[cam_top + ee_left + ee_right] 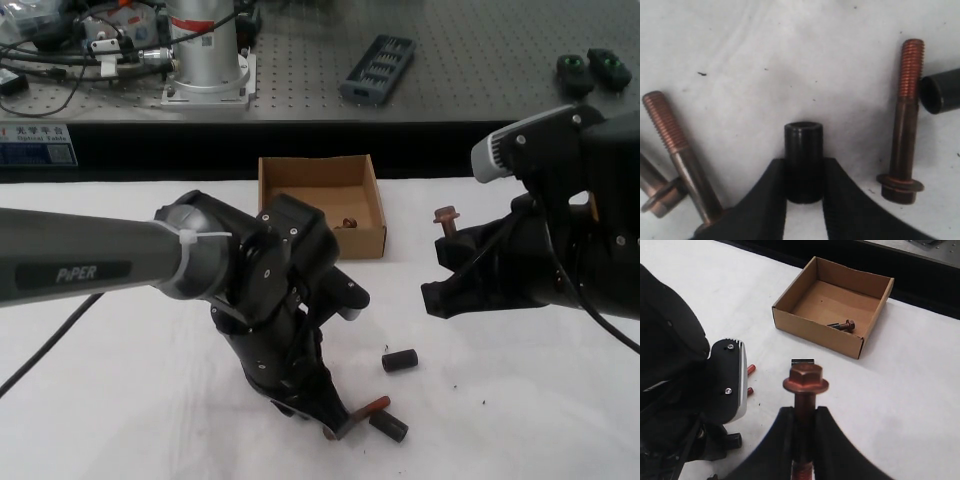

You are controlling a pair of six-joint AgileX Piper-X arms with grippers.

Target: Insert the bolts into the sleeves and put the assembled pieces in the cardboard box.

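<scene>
On the white cloth [790, 60] at the near edge of the bench, a black sleeve [803, 162] sits in the left gripper [803, 170], whose jaws are closed tight against its sides. A loose copper bolt [904, 130] lies just beside it, with a second sleeve [942, 90] at its threaded end. In the high view a third sleeve [399, 360] lies between 1 and 2 o'clock of that gripper. The right gripper [804, 415] pinches a flanged bolt [805, 382] by the shank, head up. At its 9 o'clock, the cardboard box [815, 330] holds one assembled piece [841, 326].
</scene>
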